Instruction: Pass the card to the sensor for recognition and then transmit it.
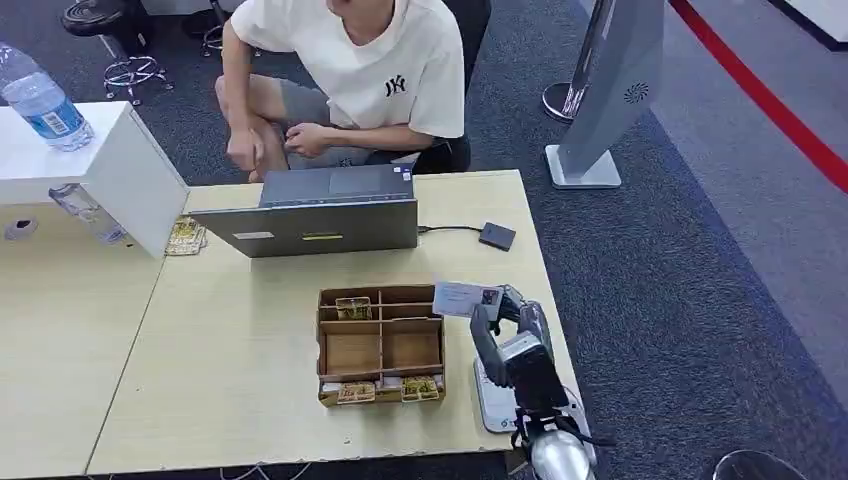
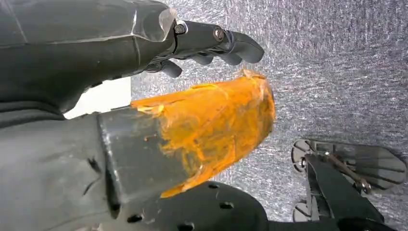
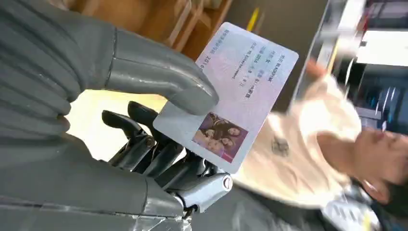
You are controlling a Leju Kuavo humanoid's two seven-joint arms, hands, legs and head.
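Observation:
My right hand [image 1: 507, 322] is raised over the right side of the table and pinches a pale card [image 1: 465, 298]. In the right wrist view the card [image 3: 240, 91] carries printed text and a small photo; the thick grey thumb [image 3: 163, 82] presses on its face and the dark fingers [image 3: 159, 154] back it from behind. A small black sensor box [image 1: 497, 236] lies on a cable beyond the hand, to the right of the laptop [image 1: 320, 215]. A flat white device [image 1: 493, 398] sits on the table under my right forearm. My left hand [image 2: 211, 43] hangs over the grey carpet, holding nothing.
A wooden compartment box [image 1: 381, 345] with several cards stands just left of my right hand. A person [image 1: 350, 70] sits behind the laptop. A white box [image 1: 120, 170] and a water bottle [image 1: 42, 100] stand at the left. The table edge [image 1: 550, 300] runs close on the right.

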